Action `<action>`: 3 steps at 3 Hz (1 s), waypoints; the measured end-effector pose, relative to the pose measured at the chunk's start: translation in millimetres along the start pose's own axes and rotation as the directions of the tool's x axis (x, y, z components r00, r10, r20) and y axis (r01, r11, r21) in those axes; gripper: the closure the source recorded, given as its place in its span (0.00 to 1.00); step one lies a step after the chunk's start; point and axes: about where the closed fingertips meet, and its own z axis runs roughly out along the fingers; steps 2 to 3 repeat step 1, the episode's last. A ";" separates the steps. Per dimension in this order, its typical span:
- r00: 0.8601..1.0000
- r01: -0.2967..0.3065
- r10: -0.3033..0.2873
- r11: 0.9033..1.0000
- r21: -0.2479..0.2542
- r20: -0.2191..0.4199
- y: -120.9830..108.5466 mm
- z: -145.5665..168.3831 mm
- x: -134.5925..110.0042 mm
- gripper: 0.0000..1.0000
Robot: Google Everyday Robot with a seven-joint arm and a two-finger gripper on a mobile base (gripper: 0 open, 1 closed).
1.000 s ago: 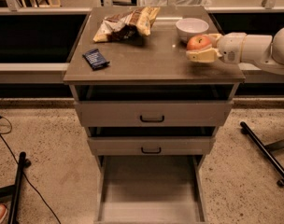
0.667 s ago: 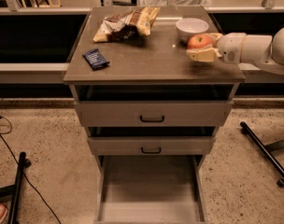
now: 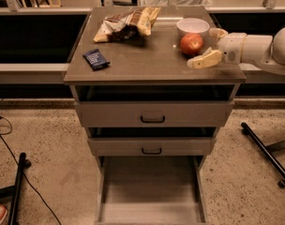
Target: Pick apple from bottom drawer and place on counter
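Note:
The red apple [image 3: 191, 43] rests on the counter [image 3: 147, 62] at its back right, just in front of the white bowl. My gripper [image 3: 203, 47] reaches in from the right at counter height. It is open, with one finger [image 3: 206, 60] in front of the apple and the other behind it; the apple sits at the fingertips, free of them. The bottom drawer [image 3: 152, 186] is pulled out below, and its floor is bare.
A white bowl [image 3: 192, 26] stands behind the apple. A chip bag [image 3: 128, 22] lies at the back left, a dark blue packet [image 3: 96, 58] at the left. The two upper drawers [image 3: 153, 114] are slightly open. A black stand leg [image 3: 266, 153] is on the right floor, and cables [image 3: 4, 137] are on the left.
The fingers have spread and let go of the apple, which now sits on the counter. The gripper has stayed in place.

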 end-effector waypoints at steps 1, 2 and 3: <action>1.000 0.000 0.000 1.000 0.000 0.000 0.0 0.0 0.0 0.00; 1.000 0.000 0.000 1.000 0.000 0.000 0.0 0.0 0.0 0.00; 1.000 0.000 0.000 1.000 0.000 0.000 0.0 0.0 0.0 0.00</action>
